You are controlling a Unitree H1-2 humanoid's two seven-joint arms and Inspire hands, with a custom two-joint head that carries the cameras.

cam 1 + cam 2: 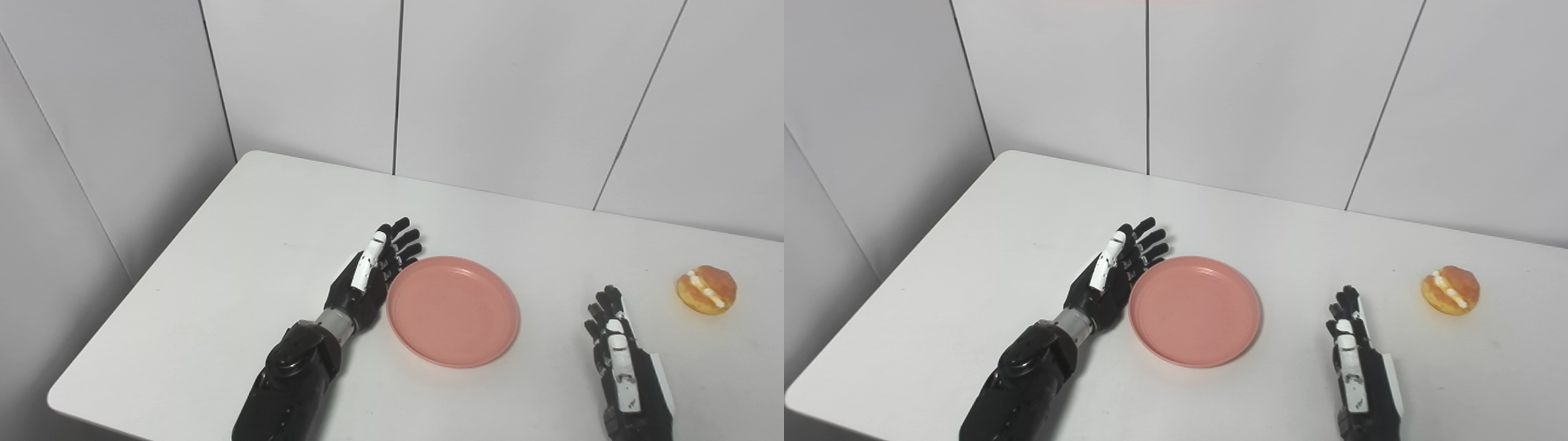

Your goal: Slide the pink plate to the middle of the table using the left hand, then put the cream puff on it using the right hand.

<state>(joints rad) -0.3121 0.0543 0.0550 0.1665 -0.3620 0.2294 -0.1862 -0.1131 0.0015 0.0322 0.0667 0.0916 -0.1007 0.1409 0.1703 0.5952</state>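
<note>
The pink plate [453, 311] lies flat near the middle of the white table [245, 233] with nothing on it. My left hand [372, 272] stands on edge against the plate's left rim, fingers straight and spread, holding nothing. The cream puff [706, 289], a golden bun split by a line of white cream, rests at the far right of the table. My right hand [618, 349] is at the front right, fingers extended and pointing away, open, well short of the puff and to the right of the plate.
White wall panels rise behind the table and along its left side. The table's left edge and its front left corner [58, 401] are well away from my left arm.
</note>
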